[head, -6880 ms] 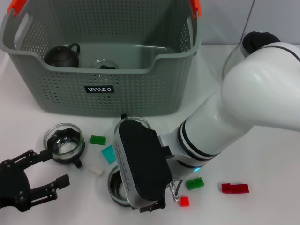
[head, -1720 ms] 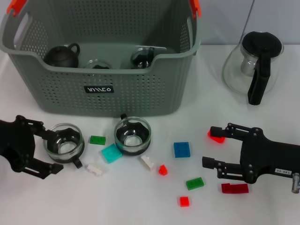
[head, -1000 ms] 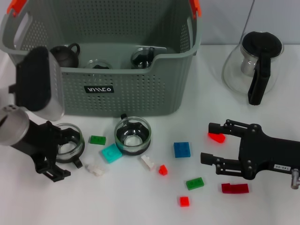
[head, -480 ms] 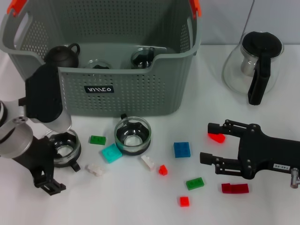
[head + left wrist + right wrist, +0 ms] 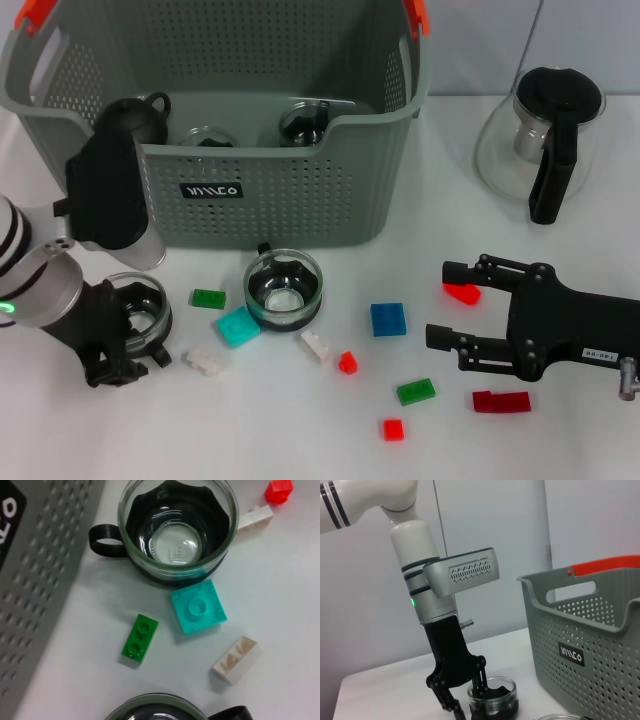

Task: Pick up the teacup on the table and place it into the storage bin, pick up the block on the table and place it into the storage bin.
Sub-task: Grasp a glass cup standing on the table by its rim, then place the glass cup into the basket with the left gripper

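Sitting on the white table [image 5: 300, 430] near its left front, the clear glass teacup with a black base and black handle [image 5: 137, 318] is the thing now being worked on: the black left gripper [image 5: 118, 335] has its fingers straddling the cup's rim, one inside and one outside as the right wrist view shows it [image 5: 470, 694], but whether they have clamped the glass I cannot tell. The cup's base looks to rest on the table, so the step in hand reads as the grasp, with the lift to come.

A second clear glass teacup of the same kind [image 5: 284, 287] stands just in front of the large grey perforated storage bin with orange handle tips [image 5: 270, 190], with a teal square block [image 5: 238, 327], a green two-stud block [image 5: 208, 298] and a small white block [image 5: 204, 361] between the two cups. Inside the bin lie a dark round teapot [image 5: 140, 115] and other glassware.

Farther right, the black right gripper [image 5: 447, 315] hovers with its fingers spread and empty, near a blue block [image 5: 387, 319] and a red block [image 5: 461, 294].

Next, the left arm would need a firm pinch, a straight lift clear of the bin's front wall, then a release inside.
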Available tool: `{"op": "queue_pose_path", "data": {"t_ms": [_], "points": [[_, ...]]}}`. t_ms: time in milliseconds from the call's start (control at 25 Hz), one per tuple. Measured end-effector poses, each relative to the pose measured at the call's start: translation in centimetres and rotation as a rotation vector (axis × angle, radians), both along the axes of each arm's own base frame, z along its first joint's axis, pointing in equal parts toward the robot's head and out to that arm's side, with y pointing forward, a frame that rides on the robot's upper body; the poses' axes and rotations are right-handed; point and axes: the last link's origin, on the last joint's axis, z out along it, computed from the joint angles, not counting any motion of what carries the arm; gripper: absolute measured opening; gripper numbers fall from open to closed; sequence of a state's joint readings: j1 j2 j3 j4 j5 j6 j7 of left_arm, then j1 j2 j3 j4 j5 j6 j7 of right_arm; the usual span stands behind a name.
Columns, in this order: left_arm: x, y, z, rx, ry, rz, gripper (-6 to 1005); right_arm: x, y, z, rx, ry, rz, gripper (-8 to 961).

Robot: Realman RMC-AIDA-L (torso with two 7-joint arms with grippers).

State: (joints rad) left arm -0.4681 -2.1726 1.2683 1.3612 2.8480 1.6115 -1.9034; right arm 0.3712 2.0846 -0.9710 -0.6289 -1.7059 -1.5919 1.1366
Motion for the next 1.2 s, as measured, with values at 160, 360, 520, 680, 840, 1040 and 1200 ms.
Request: {"op": "queue_pose_path", "data": {"t_ms": [160,360,520,680,840,1040,1200], "points": [[0.1,0.1,0.2,0.006,0.006,0.0,514,0.0,0.0,0.1,0.001,-0.002,0.0,820],[0.2,-0.1,0.4,0.011,0.007,0.008,275,0.1,0.0,0.1,0.0,-0.001,-0.003,820],[0.6,-0.3,1.1,0.015,-0.019,0.02,63,0.2,-0.2,0.3,-0.002,0.003,-0.003,820],[1.4,-0.9,2.6,-0.01,-0.097,0.024,40,0.3,-0.2,0.6,0.003,0.017,-0.003,820],[2.9,-2.4,5.8,-0.117,-0.448,0.029,40,0.3,-0.3,0.9,0.006,0.03,-0.003,820],[3.7,-2.2,6.4,-0.161,-0.917,0.012,41,0.4,-0.4,0.9,0.005,0.031,-0.006,820],[5.3,-0.4,8.0,-0.018,-1.242,-0.05,42,0.3,-0.3,0.7,-0.001,0.025,-0.004,820]]}}
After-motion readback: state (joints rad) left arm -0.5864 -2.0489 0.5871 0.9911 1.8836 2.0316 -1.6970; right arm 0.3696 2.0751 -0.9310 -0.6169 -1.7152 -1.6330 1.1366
